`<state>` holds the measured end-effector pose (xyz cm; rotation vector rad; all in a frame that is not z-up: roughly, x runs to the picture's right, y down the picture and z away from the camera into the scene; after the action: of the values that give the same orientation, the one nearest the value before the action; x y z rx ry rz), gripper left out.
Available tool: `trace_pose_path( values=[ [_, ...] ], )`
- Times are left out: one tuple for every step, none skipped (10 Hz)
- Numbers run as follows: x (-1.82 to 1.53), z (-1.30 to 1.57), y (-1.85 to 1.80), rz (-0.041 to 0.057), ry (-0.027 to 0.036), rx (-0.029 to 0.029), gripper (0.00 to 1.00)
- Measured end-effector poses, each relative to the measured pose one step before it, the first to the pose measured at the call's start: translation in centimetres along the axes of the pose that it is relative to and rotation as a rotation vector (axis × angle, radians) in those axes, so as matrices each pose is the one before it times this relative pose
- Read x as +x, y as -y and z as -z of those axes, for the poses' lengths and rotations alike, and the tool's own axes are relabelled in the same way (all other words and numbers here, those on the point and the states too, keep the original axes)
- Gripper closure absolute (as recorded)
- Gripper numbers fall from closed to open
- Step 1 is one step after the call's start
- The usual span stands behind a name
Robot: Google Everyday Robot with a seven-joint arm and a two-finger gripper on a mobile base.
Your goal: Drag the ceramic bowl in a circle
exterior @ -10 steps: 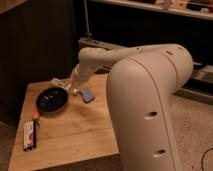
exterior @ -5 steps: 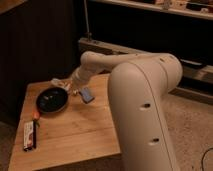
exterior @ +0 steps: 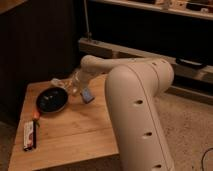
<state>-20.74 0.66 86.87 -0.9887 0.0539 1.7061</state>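
The ceramic bowl (exterior: 51,100) is a round, shallow, glossy black bowl on the left part of the wooden table (exterior: 75,135). My gripper (exterior: 65,86) reaches down from the right and hovers open well above the table, near the bowl's far right rim. The gripper's tip is in plain view. The big white arm link (exterior: 140,110) fills the right foreground.
A small blue-grey object (exterior: 86,95) lies just right of the bowl, under my wrist. A small orange item (exterior: 36,116) and a white and red packet (exterior: 30,135) lie near the table's left front edge. Dark cabinets and a shelf stand behind.
The large white arm link has swung a little to the left. The gripper stays near the bowl's rim, and the bowl has barely shifted.
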Motion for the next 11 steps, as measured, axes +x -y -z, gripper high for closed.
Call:
trace_pose_path(
  values=[
    [0.26,-0.711,-0.378,0.00735,-0.0131,0.00596,0.2],
    [0.116,-0.489,0.006,-0.00173,-0.00866,0.00677,0.2],
    [0.079,-0.495,0.124,-0.00334,-0.00915,0.00639,0.2],
    [0.132,-0.827,0.057,-0.00009,-0.01335,0.00736,0.2],
    [0.138,-0.935,-0.231,0.00347,-0.01201,0.00234,0.2],
    [0.067,-0.494,0.175,0.00402,-0.00727,-0.00022,0.2],
    [0.189,-0.658,-0.123,0.02003,-0.00112,-0.02162,0.2],
    [0.116,-0.319,-0.031,0.01157,0.00148,-0.01847,0.2],
    [-0.019,-0.137,0.118,0.00344,0.00213,-0.00752,0.2],
    [0.016,-0.253,-0.072,0.00471,0.00049,-0.01113,0.21],
    [0.005,-0.18,-0.008,0.0014,-0.00131,-0.00012,0.25]
  ],
)
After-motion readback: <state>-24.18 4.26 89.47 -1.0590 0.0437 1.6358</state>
